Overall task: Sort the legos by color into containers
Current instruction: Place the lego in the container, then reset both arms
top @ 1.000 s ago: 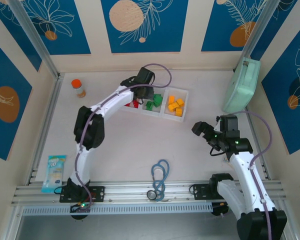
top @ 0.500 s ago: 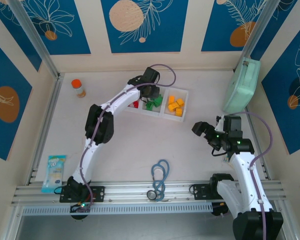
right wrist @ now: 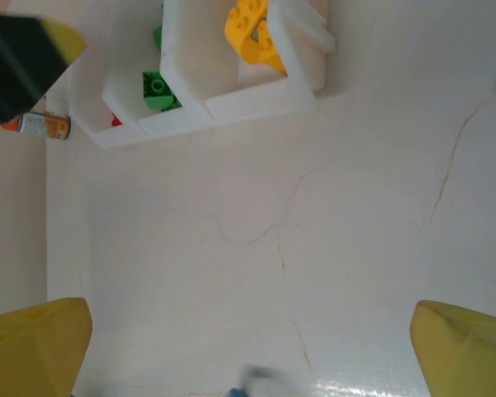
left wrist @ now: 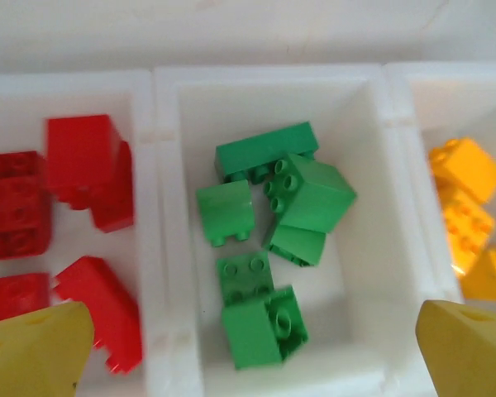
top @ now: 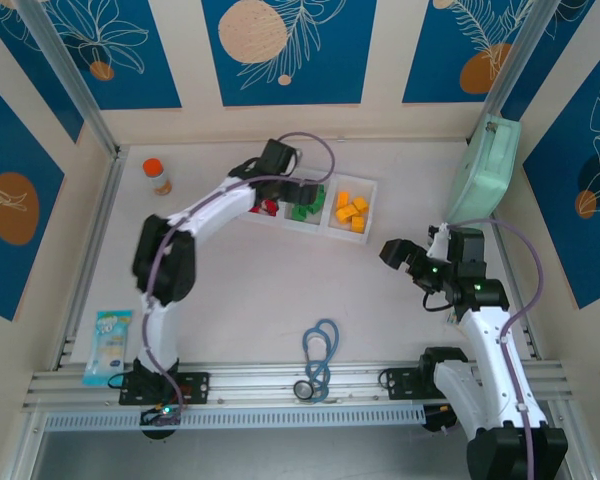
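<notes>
legos (left wrist: 310, 194) sit colour-sorted in the containers (left wrist: 159, 248) (green at frame centre). left gripper (left wrist: 250, 351) gapes wide, empty; right gripper (right wrist: 248, 347) likewise.

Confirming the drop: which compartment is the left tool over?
The middle compartment, holding green legos, between the red legos and orange legos; the left tool is centred over it.

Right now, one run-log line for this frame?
left jaws: open above middle compartment | right jaws: open above table | tray: red legos, green legos, orange-yellow legos each in own compartment
</notes>
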